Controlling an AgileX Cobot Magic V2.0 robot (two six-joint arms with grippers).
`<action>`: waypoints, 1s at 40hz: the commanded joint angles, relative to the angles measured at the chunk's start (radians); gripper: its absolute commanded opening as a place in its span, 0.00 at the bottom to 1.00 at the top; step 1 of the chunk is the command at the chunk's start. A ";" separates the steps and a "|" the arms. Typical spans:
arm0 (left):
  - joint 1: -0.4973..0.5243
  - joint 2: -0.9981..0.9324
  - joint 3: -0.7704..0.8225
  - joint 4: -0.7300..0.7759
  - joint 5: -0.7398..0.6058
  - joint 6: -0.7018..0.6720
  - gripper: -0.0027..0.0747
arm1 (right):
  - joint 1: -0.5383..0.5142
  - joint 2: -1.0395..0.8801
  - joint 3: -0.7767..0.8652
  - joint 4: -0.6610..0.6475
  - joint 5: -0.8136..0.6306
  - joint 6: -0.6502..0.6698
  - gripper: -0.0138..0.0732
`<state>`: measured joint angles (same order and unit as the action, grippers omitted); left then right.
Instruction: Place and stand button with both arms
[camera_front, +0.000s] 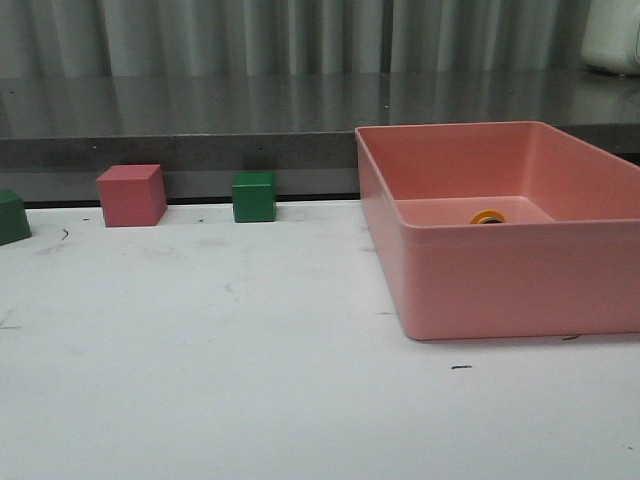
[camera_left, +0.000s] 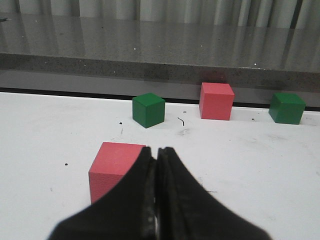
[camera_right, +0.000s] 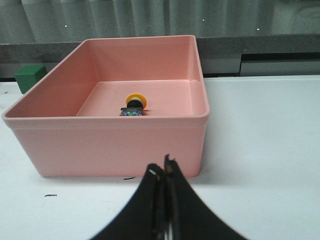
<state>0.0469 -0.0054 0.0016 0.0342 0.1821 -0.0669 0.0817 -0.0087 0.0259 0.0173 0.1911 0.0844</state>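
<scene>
The button (camera_right: 134, 105) lies on its side on the floor of the pink bin (camera_right: 110, 135), yellow cap toward the far wall. In the front view only its yellow cap (camera_front: 488, 217) shows above the bin's near wall (camera_front: 520, 285). My right gripper (camera_right: 163, 165) is shut and empty, outside the bin in front of its near wall. My left gripper (camera_left: 156, 150) is shut and empty, high over the table beside a pink cube (camera_left: 114, 167). Neither arm shows in the front view.
At the back of the white table stand a pink cube (camera_front: 131, 195) and two green cubes (camera_front: 254, 197), (camera_front: 12, 216). The left wrist view shows a pink cube (camera_left: 216, 101) and green cubes (camera_left: 148, 109), (camera_left: 287, 108). A grey ledge (camera_front: 200, 130) runs behind.
</scene>
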 joint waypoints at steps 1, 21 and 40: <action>0.001 -0.021 0.010 -0.009 -0.089 -0.007 0.01 | -0.007 -0.020 -0.003 0.007 -0.086 -0.009 0.09; 0.001 -0.019 -0.039 -0.124 -0.397 -0.007 0.01 | -0.007 -0.019 -0.115 0.061 -0.051 0.006 0.09; 0.001 0.323 -0.431 -0.009 0.070 0.000 0.01 | -0.007 0.423 -0.557 0.051 0.215 0.006 0.09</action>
<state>0.0469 0.2525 -0.3729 -0.0174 0.3000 -0.0669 0.0817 0.3252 -0.4712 0.0676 0.4618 0.0954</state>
